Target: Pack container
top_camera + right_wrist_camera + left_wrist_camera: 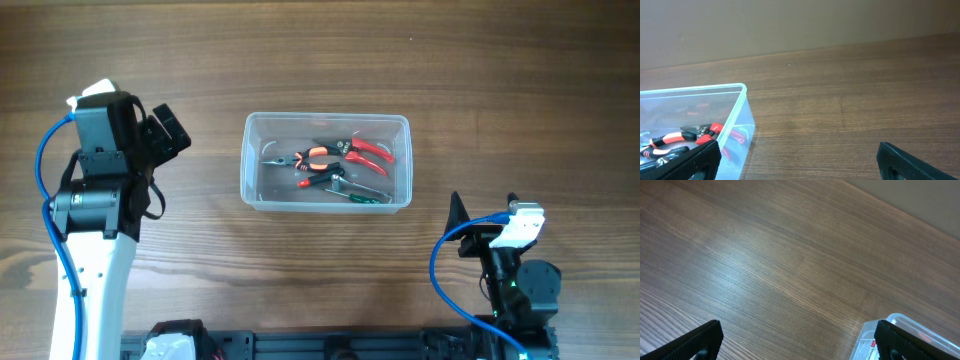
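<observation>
The clear plastic container [327, 161] stands at the middle of the table. Inside lie red-handled cutters [368, 151], orange-and-black pliers [310, 157] and a green-handled tool [362, 195]. My left gripper [168, 130] is open and empty, left of the container and apart from it; its wrist view [799, 341] shows bare wood between the fingers and a container corner [905, 325] at lower right. My right gripper [482, 218] is open and empty near the front right, right of the container; its wrist view [799, 161] shows the container's right end [737, 120] with the red handles [715, 129] inside.
The wooden table [320, 60] extends all round the container. The arm bases sit along the front edge and blue cables run along the arms. A wall [790, 25] rises behind the table's far edge.
</observation>
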`<state>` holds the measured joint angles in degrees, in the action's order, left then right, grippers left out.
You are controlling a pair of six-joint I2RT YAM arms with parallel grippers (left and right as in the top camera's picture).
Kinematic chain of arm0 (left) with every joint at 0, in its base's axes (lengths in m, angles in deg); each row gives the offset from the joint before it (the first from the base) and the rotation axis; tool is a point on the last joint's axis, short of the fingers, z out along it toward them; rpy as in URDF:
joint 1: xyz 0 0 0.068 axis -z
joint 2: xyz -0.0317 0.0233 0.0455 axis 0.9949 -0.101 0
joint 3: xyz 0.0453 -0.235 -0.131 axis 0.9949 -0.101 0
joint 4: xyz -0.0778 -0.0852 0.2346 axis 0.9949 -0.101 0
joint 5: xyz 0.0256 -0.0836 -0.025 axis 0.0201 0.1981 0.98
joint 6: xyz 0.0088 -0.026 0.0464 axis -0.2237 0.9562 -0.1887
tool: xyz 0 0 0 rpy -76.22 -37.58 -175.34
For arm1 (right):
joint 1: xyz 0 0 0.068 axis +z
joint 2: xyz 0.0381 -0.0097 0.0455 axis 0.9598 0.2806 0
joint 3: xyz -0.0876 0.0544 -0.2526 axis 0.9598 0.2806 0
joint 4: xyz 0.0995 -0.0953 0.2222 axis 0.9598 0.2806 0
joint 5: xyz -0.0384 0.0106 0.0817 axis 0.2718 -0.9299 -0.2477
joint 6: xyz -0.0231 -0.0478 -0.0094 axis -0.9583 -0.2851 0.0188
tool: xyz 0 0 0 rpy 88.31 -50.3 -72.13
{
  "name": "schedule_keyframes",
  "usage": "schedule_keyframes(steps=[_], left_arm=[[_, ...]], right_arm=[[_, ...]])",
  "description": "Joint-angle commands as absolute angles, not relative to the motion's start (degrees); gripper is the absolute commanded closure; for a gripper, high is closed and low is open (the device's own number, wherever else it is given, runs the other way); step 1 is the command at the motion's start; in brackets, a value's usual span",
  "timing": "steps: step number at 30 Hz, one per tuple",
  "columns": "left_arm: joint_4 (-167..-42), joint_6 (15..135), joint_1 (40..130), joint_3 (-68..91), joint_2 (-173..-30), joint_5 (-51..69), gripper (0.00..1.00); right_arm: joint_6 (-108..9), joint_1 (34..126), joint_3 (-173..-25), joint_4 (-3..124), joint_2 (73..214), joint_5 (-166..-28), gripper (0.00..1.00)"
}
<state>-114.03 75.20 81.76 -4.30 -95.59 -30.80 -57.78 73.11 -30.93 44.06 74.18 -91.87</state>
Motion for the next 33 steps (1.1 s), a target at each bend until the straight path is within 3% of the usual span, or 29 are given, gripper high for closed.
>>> schedule_keyframes(steps=[1,8,11,14,22,25,33], left_arm=[[-113.9,75.7,81.5,-3.7,-95.6,-30.9,0.0],[-113.8,75.7,81.5,-7.5,-90.2,-30.9,0.0],[-111.9,75.1,81.5,-16.1,-79.1,-32.3,0.0],[-110.4,75.2,81.4,-27.4,-62.6,-41.7,0.0],[-107.2,75.6,81.4,-48.4,-29.9,-34.4,0.0],[-102.9,81.6,81.9,-54.8,-30.2,-32.5,0.0],[-101.9,81.7,84.4,-59.5,-29.9,-31.5,0.0]], right_arm=[[-56.8,72.9,-31.2,43.5,73.2,-92.8,0.0],[-56.8,72.9,-31.2,43.5,73.2,-92.8,0.0],[-56.8,72.9,-31.2,43.5,73.2,-92.8,0.0],[-56.8,72.9,-31.2,43.5,73.2,-92.8,0.0],[-56.8,72.9,-31.2,43.5,73.2,-92.8,0.0],[-56.8,72.9,-31.2,43.5,73.2,-92.8,0.0],[-56.8,72.9,-31.2,43.5,73.2,-92.8,0.0]])
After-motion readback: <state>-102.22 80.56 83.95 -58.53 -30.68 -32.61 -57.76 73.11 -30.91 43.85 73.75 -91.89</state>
